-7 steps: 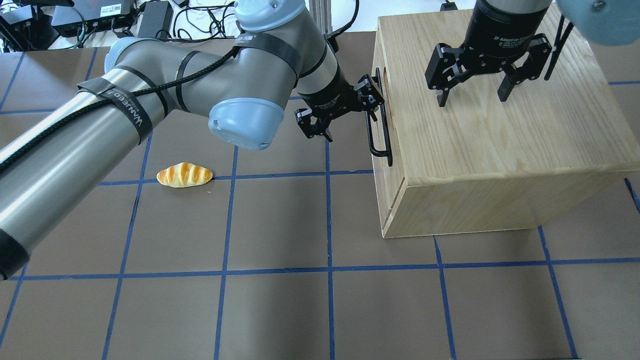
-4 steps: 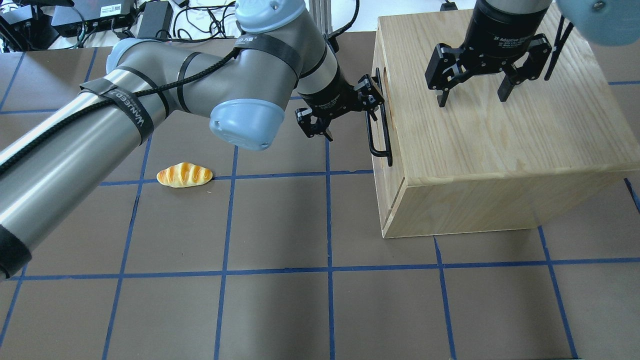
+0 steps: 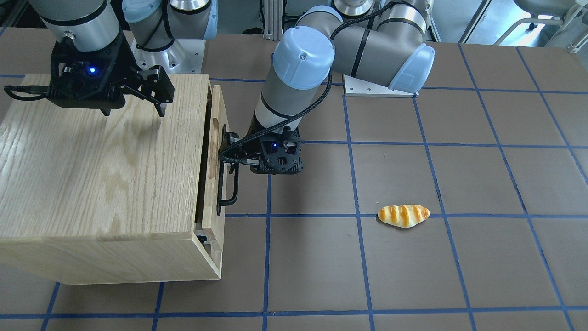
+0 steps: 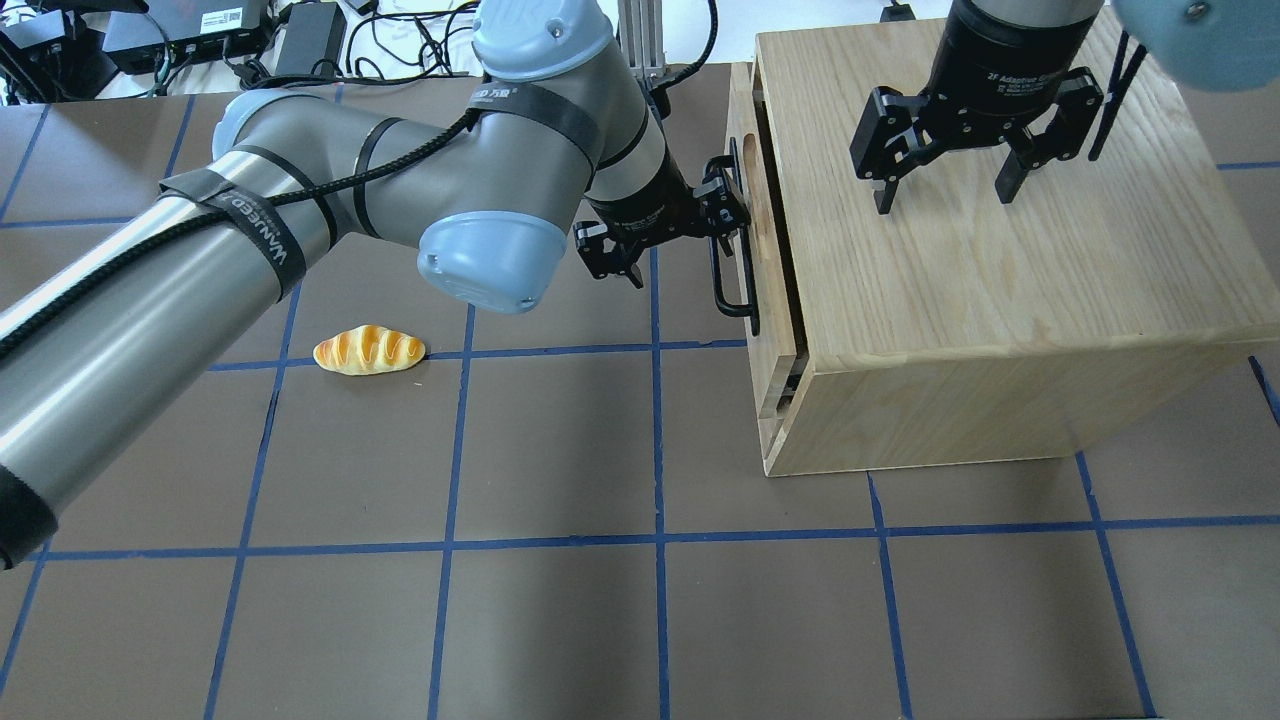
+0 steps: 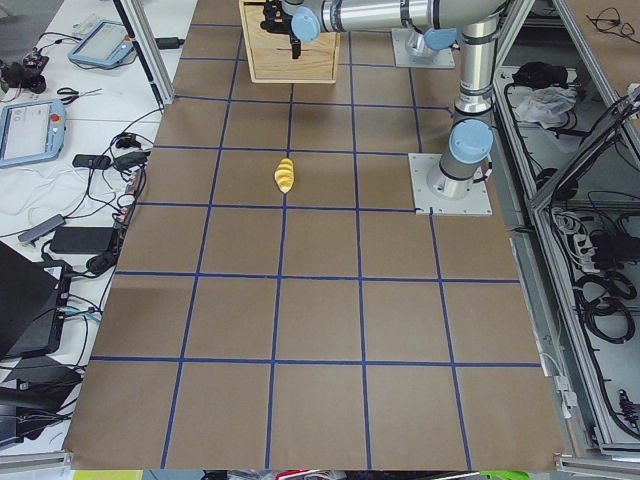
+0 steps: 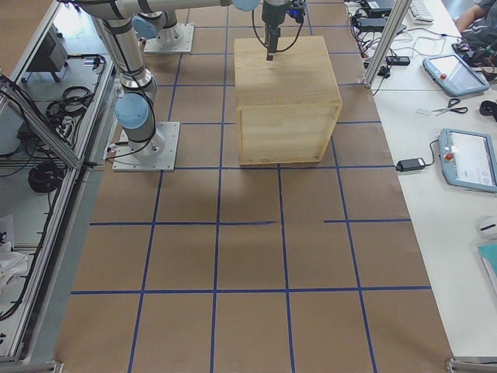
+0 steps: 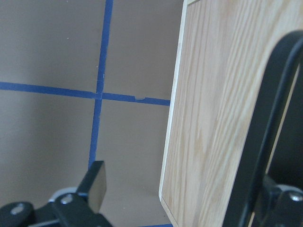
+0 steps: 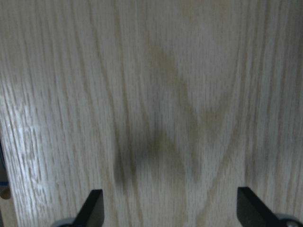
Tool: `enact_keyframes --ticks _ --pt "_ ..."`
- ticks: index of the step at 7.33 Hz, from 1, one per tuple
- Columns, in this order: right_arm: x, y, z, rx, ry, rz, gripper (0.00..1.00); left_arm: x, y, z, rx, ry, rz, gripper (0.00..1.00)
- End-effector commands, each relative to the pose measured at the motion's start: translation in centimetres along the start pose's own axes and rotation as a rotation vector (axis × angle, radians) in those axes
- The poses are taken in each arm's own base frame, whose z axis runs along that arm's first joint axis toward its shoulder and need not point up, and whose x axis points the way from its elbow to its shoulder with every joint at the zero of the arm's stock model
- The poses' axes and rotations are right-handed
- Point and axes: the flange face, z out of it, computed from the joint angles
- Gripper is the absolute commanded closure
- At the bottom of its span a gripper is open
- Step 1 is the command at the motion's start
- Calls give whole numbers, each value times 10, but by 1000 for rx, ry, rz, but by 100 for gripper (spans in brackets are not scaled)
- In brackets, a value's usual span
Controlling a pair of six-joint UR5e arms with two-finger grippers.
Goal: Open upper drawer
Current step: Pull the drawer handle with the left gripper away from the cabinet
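The light-wood cabinet point(image 4: 1000, 270) stands at the right. Its upper drawer point(image 4: 742, 110) sticks out a little, with a dark gap behind its front panel point(image 3: 217, 105). The black bar handle point(image 4: 735, 265) runs along the front. My left gripper point(image 4: 690, 235) is open, with one finger hooked behind the handle point(image 7: 265, 132) and the other finger point(image 7: 94, 184) out over the floor. The drawer front fills the right of the left wrist view point(image 7: 222, 118). My right gripper point(image 4: 945, 195) is open and empty just above the cabinet top point(image 8: 156, 94).
A toy bread roll point(image 4: 369, 350) lies on the brown table, left of the cabinet; it also shows in the front view point(image 3: 403, 215). Blue tape lines grid the table. Cables and boxes sit beyond the far edge point(image 4: 200, 35).
The upper drawer has slid out to the left and a gap has opened behind its front. My left gripper moved left with the handle. The right gripper has not moved.
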Motion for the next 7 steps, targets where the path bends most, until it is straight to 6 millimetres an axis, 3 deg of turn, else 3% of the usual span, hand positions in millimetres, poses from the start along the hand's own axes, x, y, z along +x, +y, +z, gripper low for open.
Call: enact_keyframes --ticks 1,7 --pt "0 0 0 -1 0 0 0 -2 3 -7 3 -4 17 0" --pt "0 0 0 1 0 0 0 -14 -4 -8 30 -69 107 0"
